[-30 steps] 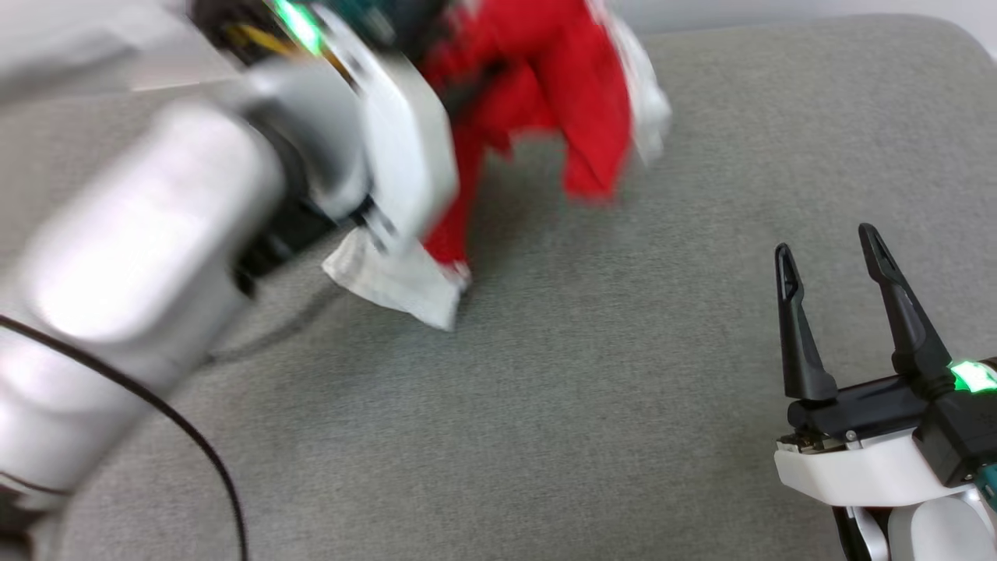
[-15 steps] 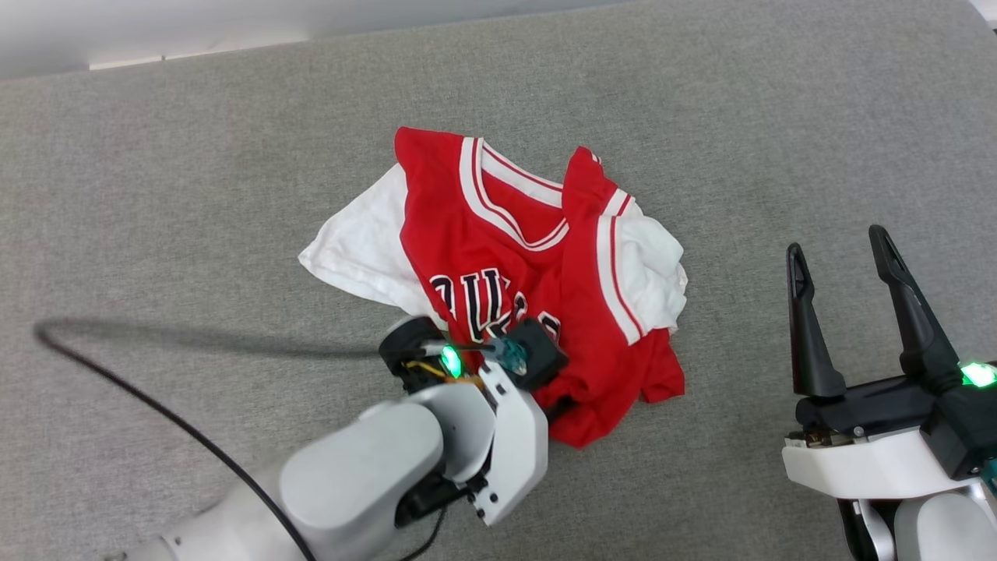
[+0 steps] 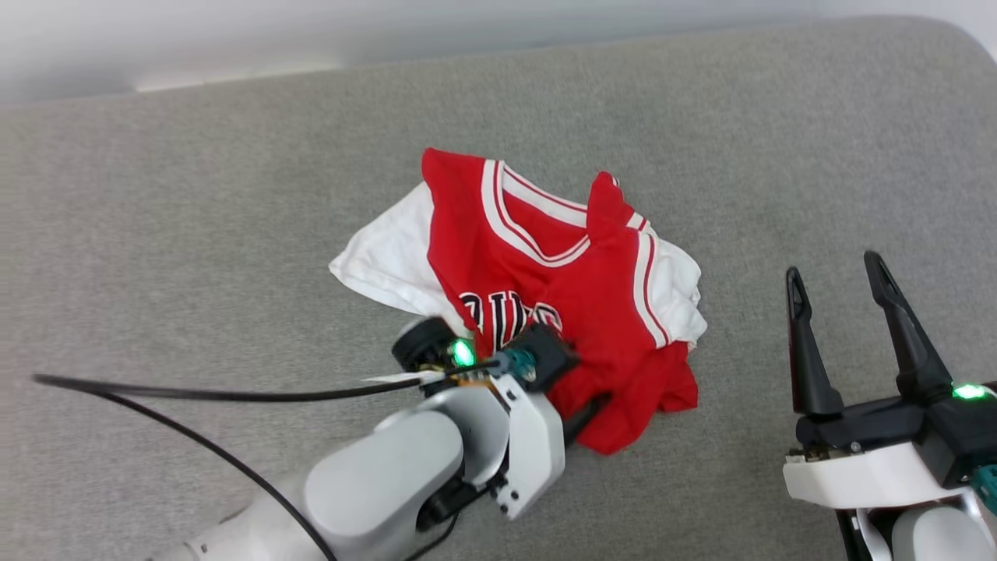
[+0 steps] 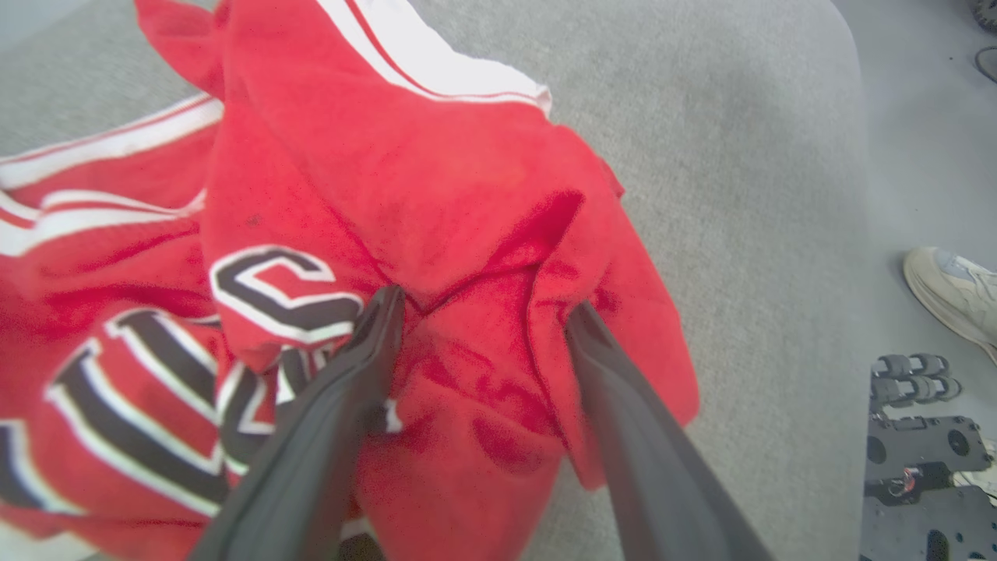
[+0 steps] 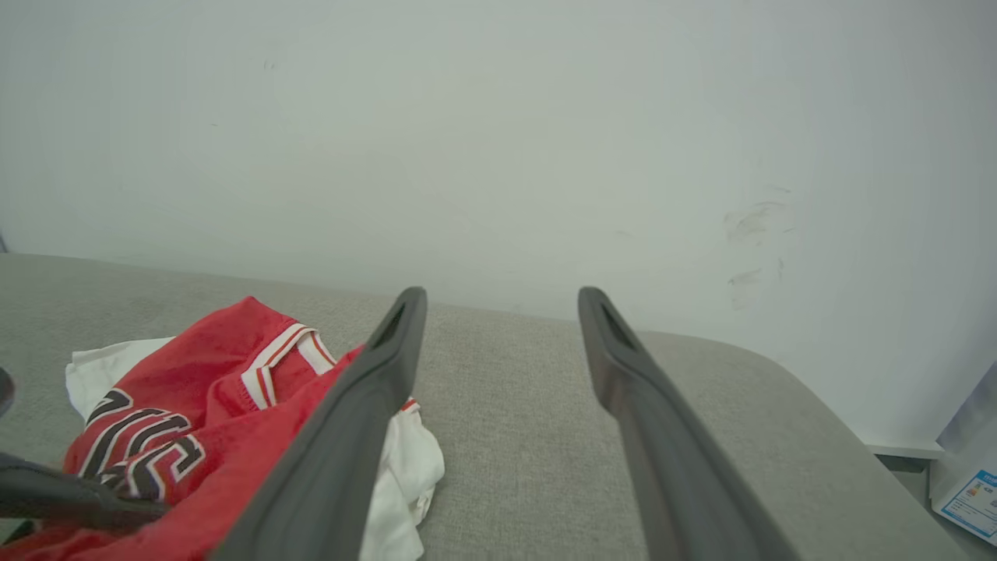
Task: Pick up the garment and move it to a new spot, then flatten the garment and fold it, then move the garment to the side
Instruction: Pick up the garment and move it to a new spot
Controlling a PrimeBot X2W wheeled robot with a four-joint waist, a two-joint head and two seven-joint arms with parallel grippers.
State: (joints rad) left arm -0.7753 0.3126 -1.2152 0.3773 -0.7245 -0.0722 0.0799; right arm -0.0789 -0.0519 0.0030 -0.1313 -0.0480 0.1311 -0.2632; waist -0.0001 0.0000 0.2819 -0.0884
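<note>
The garment (image 3: pixel 561 288), a red jersey with white sleeves, striped trim and black lettering, lies crumpled on the grey padded surface (image 3: pixel 234 234). My left gripper (image 3: pixel 584 405) reaches down onto its near hem. In the left wrist view the left gripper (image 4: pixel 483 300) is open, its fingers pressed into a raised fold of the garment (image 4: pixel 436 179). My right gripper (image 3: pixel 833 269) stands open and empty above the surface, right of the cloth. The right wrist view shows the right gripper (image 5: pixel 502 292) with the garment (image 5: pixel 195 366) to its left.
A black cable (image 3: pixel 195 393) runs left from my left wrist over the surface. A white wall (image 5: pixel 498 140) stands behind the surface. Past the surface's rounded right edge, a pale shoe (image 4: pixel 954 292) and dark robot parts (image 4: pixel 919 467) are on the floor.
A second ago the garment hung from my raised left gripper; now it lies on the surface and the left fingers have opened. The head camera has shifted. The right gripper is unchanged.
</note>
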